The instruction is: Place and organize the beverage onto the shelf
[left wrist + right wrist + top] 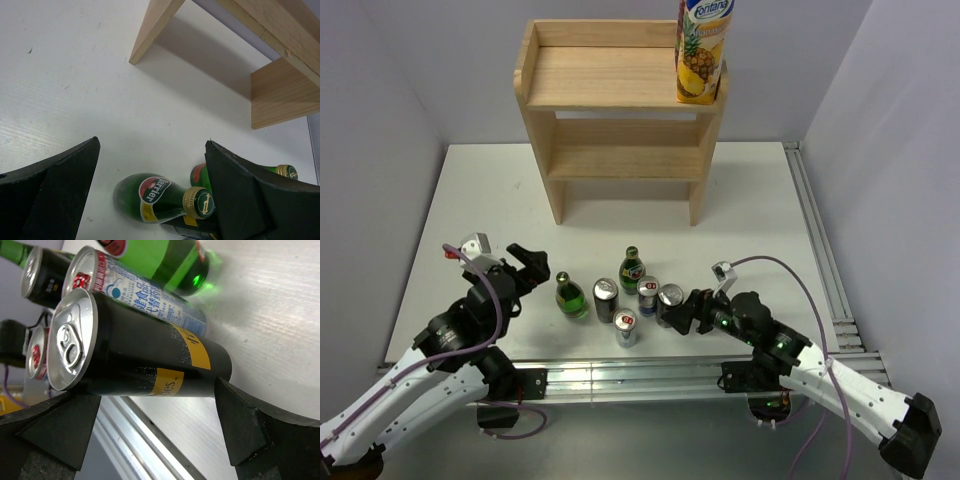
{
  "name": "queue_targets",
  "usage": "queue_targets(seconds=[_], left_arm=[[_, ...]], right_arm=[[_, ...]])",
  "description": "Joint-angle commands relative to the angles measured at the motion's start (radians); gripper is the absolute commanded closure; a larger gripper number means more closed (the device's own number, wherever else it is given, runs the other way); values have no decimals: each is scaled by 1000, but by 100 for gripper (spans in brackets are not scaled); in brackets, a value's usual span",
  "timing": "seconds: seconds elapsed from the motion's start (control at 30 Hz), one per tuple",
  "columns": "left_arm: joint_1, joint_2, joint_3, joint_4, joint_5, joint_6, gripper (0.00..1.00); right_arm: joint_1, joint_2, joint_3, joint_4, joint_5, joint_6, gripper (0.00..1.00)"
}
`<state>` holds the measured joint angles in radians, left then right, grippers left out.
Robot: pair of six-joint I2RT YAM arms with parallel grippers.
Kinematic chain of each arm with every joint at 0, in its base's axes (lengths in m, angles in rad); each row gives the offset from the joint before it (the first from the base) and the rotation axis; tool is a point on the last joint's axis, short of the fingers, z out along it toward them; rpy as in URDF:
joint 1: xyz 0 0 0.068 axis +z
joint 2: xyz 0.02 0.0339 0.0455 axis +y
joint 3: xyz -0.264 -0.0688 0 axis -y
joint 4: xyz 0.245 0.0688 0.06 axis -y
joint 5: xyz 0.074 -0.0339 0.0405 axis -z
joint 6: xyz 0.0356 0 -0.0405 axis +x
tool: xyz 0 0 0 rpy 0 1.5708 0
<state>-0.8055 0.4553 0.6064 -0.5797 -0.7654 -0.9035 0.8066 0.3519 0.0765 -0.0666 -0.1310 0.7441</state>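
Light-wood two-tier shelf (620,100) at the table's far edge, with a printed juice carton (703,50) on the right end of its top board. Green glass bottles (571,296) and cylindrical metal cans (606,299) cluster by the near edge. Left gripper (530,268): jaws spread, near a bottle. Right gripper (679,313): jaws spread, just beside the black can (670,297).

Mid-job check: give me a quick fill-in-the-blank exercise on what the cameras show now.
The tall pineapple juice carton stands on the light-wood shelf's ___ board.
The right hand faces a black can with a ___ band.
Green glass bottles on the white table: ___.
Missing: top; yellow; two.
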Motion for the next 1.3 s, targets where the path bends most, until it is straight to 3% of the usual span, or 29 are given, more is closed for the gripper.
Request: queue_targets(seconds=[0.0, 0.27, 0.73, 0.97, 1.27], left_arm=[[-8, -18, -14, 37, -23, 11, 6], [-9, -15, -13, 34, -29, 6, 6], [-17, -17, -17, 40, -38, 8, 6], [-21, -18, -20, 41, -38, 9, 6], [-40, -27, -23, 40, -51, 6, 6]], right_arm=[[35, 56, 17, 63, 139, 26, 0], [196, 292, 46, 158, 360, 54, 0], [233, 432, 52, 330, 464, 21, 0], [293, 654, 92, 462, 639, 17, 0], [361, 863, 177, 479, 801, 12, 0]])
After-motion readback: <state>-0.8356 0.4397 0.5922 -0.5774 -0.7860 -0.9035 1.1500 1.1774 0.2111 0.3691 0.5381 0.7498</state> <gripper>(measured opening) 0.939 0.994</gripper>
